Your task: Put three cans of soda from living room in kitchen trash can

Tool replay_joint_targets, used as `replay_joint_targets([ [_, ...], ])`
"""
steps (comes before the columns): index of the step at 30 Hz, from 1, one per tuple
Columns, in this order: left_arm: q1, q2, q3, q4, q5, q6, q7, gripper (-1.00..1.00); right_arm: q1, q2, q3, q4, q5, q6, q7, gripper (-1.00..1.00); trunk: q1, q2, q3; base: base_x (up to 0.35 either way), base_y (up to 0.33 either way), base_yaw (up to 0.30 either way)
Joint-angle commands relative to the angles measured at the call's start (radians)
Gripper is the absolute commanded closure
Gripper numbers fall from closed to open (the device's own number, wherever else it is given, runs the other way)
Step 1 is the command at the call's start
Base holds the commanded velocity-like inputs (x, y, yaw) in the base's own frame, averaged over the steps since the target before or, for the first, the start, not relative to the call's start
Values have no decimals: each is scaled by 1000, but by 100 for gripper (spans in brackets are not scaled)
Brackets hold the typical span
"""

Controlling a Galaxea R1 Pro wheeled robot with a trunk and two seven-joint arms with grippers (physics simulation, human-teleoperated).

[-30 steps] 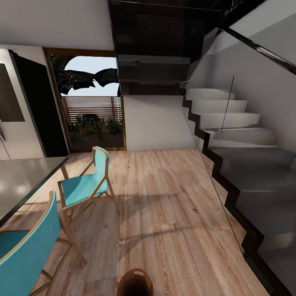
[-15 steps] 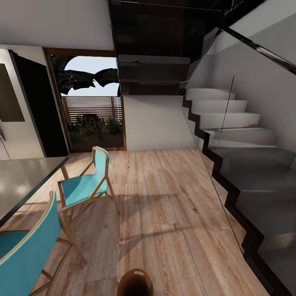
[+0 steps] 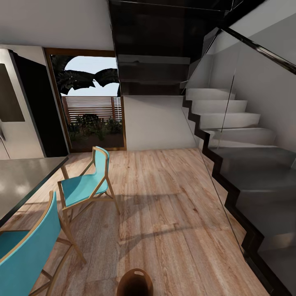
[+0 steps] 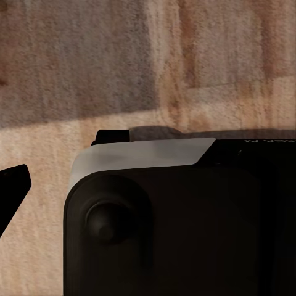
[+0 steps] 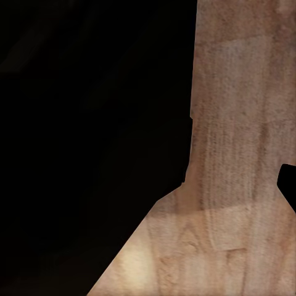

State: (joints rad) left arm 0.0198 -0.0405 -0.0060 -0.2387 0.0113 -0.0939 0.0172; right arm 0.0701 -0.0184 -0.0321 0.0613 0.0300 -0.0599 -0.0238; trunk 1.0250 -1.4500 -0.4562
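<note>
The trash can [image 3: 135,282] is the nearest thing in the head view, a small round brown bin with a dark inside, cut by the lower edge of the picture, and I use it as the landmark. It stands on the light wood floor [image 3: 172,205] directly in front of the robot. No orange soda can is visible, so the cans have to be fetched from the living room.

To the left of the bin stands a turquoise chair with a wooden frame [image 3: 24,250], and a little further, also on the left, a second turquoise chair [image 3: 88,183] beside the edge of a grey table top [image 3: 20,181]. To the right of the bin and further away rises a staircase with grey steps [image 3: 238,139] behind a glass panel. Far beyond the bin is a wood-framed glass door [image 3: 92,111] showing plants outside, and left of it the steel fridge [image 3: 12,107].

In the left wrist view a dark housing with a grey edge [image 4: 166,222] fills the lower right, and a black fingertip shows at the left edge; in the right wrist view a black shape hides most of the picture above the floor. I cannot tell whether either gripper is apart or together.

In my judgement the step is driving toward the living room. To do it well, the base should turn without knocking the bin, stay away from the chair legs and from the glass panel, and keep both arms tucked.
</note>
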Motion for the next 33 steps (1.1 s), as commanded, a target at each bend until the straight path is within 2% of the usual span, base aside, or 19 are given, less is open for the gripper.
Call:
replay_joint_targets([
  [1, 0, 0, 0, 0, 0, 0, 0, -100, 0, 0, 0, 0, 0, 0, 0, -100, 0, 0, 0, 0, 0, 0],
  [33, 0, 0, 0, 0, 0, 0, 0, -100, 0, 0, 0, 0, 0, 0, 0, -100, 0, 0, 0, 0, 0, 0],
])
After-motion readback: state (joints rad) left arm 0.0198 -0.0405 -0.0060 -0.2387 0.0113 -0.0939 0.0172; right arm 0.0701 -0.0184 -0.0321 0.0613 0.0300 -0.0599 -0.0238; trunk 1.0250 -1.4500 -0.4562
